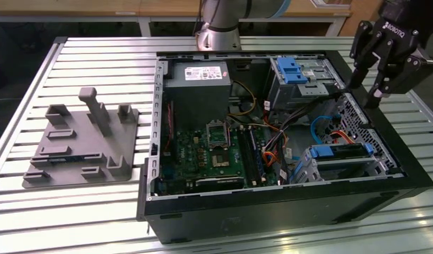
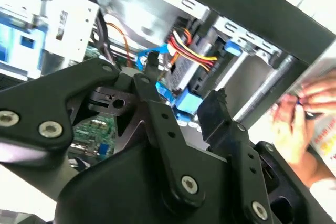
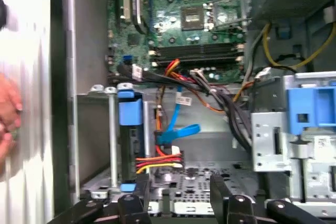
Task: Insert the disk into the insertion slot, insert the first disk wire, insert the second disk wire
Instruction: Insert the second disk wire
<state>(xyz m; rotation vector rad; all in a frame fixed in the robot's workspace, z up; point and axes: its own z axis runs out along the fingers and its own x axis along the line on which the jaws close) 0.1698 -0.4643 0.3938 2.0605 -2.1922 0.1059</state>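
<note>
Your jaws (image 1: 364, 92) stand wide open and hold nothing, above the computer case's (image 1: 273, 206) rim. Below them sits the case's perforated end wall, with the disk (image 1: 341, 159) lying in the drive cage off to the side. Just ahead of the jaws, the red-orange wire bundle (image 3: 157, 161) and the blue cable (image 3: 176, 129) both end loose beside the disk. A person's hand (image 2: 299, 111) is off to one side, outside the case.
</note>
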